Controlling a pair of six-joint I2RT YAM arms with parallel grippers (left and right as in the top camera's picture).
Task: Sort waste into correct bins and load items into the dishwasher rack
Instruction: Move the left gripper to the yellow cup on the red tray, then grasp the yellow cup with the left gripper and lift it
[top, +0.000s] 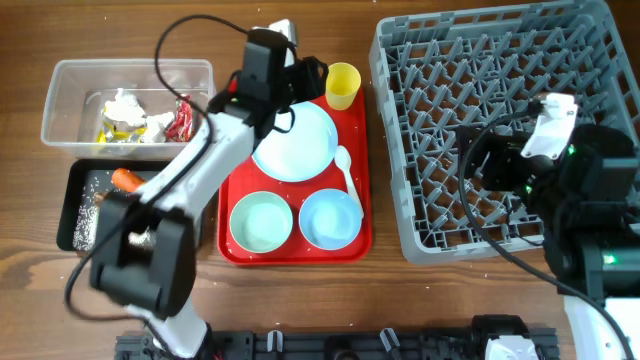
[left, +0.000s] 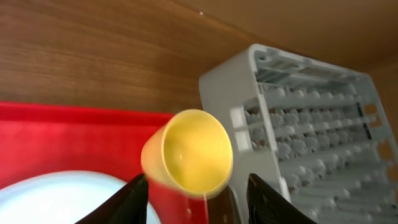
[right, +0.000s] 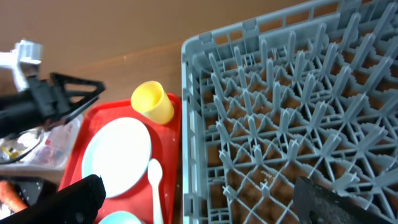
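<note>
The yellow cup (top: 342, 85) stands at the far right corner of the red tray (top: 232, 250). My left gripper (top: 312, 80) is open just left of it; in the left wrist view the cup (left: 189, 152) sits between and just ahead of the open fingers (left: 198, 183). The light-blue plate (top: 295, 140), white spoon (top: 347, 175), pale-green bowl (top: 261, 222) and light-blue bowl (top: 330, 217) lie on the tray. My right gripper (top: 492, 160) is open and empty above the grey rack (top: 500, 60), which also fills the right half of the right wrist view (right: 292, 93).
The clear tub (top: 70, 90) at far left holds tissue and wrappers. The black tray (top: 75, 200) in front of it holds the carrot (top: 127, 179) and rice. The rack's edge (left: 249, 112) stands close to the right of the cup.
</note>
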